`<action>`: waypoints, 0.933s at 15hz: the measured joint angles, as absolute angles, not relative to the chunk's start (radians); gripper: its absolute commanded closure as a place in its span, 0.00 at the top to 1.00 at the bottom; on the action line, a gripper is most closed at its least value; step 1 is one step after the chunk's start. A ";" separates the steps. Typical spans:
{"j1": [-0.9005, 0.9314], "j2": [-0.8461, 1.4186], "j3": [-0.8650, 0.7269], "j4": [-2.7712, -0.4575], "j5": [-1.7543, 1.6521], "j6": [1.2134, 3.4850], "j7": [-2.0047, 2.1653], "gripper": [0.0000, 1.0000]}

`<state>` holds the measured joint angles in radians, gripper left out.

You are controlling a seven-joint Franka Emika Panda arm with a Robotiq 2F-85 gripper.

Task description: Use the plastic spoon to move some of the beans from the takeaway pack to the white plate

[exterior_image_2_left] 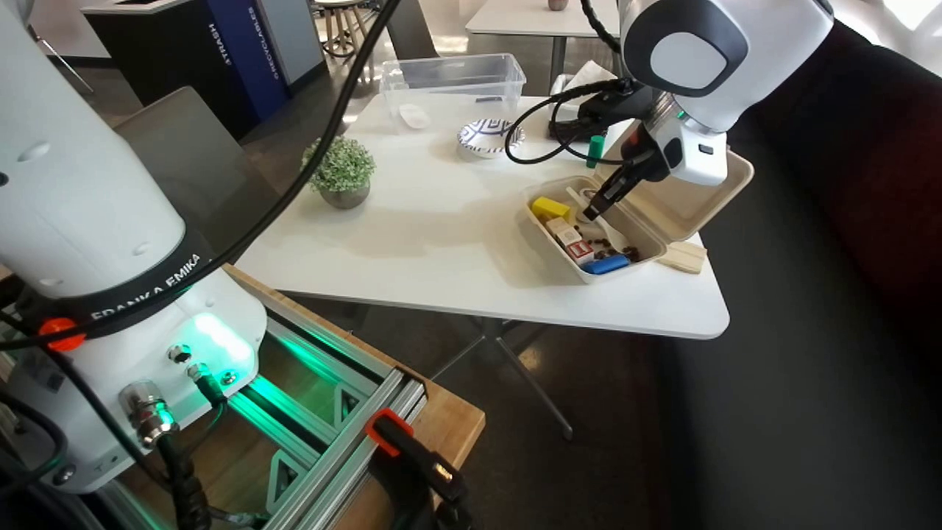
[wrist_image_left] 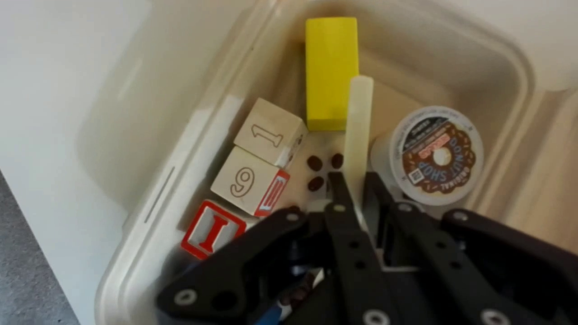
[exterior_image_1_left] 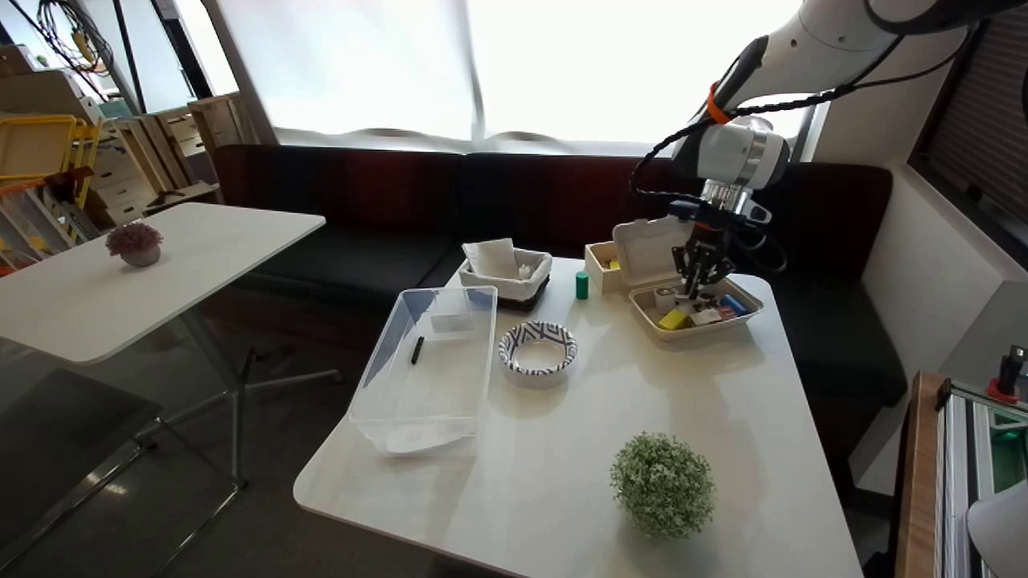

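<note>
Standing open on the white table (exterior_image_1_left: pixel 554 449): takeaway pack (exterior_image_1_left: pixel 649 253), gripper (exterior_image_1_left: pixel 693 291) inside it.

In an exterior view, gripper points downward beside the raised lid; in an exterior view, plastic spoon (exterior_image_2_left: pixel 614 235) lies aslant in the pack, its bowl near the blue block (exterior_image_2_left: pixel 607 265); in the wrist view, fingers (wrist_image_left: pixel 339 187) pinch the spoon's handle; dark beans (wrist_image_left: pixel 315 163) lie loose beside it; handle end overlaps the yellow block (wrist_image_left: pixel 331 67), contact unclear; coffee pod (wrist_image_left: pixel 438 155) sits to the right.

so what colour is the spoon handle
Off-white; the spoon handle shows best in the wrist view.
</note>
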<state>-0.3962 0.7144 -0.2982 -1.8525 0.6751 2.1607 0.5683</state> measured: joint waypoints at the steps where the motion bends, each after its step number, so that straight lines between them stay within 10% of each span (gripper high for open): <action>1: -0.391 0.709 -0.298 -1.864 0.675 2.180 0.567 0.03; 14: -0.271 0.602 -0.284 -2.079 0.667 2.522 0.486 0.03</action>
<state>-0.2710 0.6024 -0.2843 -2.0791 0.6672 2.5218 0.4856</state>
